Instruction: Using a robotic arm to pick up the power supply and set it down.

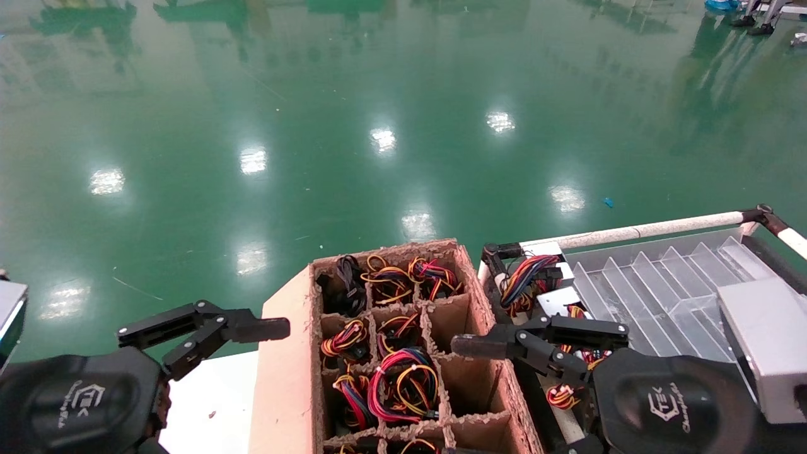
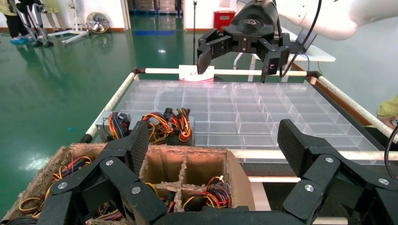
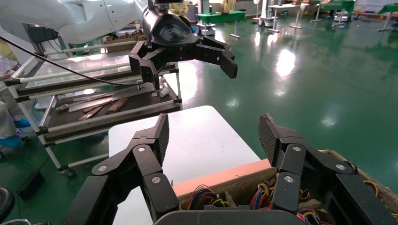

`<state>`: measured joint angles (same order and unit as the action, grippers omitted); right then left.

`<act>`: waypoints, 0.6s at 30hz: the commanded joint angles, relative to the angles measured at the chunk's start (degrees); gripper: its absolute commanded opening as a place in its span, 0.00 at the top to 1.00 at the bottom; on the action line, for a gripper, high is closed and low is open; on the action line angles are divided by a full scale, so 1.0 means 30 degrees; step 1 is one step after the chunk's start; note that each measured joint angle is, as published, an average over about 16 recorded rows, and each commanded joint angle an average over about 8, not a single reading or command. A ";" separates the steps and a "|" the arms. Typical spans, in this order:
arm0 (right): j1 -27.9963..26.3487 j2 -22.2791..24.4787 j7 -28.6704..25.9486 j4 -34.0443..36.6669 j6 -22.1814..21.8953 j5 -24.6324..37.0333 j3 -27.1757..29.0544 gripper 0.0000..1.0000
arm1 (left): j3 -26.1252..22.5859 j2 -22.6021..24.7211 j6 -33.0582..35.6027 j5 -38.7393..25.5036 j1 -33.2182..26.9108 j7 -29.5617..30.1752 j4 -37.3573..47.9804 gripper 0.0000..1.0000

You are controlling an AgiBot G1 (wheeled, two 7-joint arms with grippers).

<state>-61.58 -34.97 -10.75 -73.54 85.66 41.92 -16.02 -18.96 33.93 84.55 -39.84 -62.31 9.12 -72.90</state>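
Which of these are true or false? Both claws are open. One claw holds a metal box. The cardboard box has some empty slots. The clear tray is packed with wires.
Both claws are open: true; left gripper and right gripper hold nothing.
One claw holds a metal box: false; both hover above the cardboard box.
Some slots are empty: true.
The clear tray is packed with wires: false; only two power supplies lie at its near corner.
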 commanded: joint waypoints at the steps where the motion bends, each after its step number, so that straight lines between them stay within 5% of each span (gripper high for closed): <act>1: 0.0000 0.0000 0.0000 0.0000 0.0000 0.0000 0.0000 0.12 | 0.0000 0.0000 0.0000 0.0000 0.0000 0.0000 0.0000 0.00; 18: 0.0000 0.0000 0.0000 0.0000 0.0000 0.0000 0.0000 0.00 | 0.0000 0.0000 0.0000 0.0000 0.0000 0.0000 0.0000 0.00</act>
<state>-61.58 -34.97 -10.75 -73.54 85.66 41.92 -16.02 -18.96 33.93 84.55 -39.84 -62.31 9.12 -72.90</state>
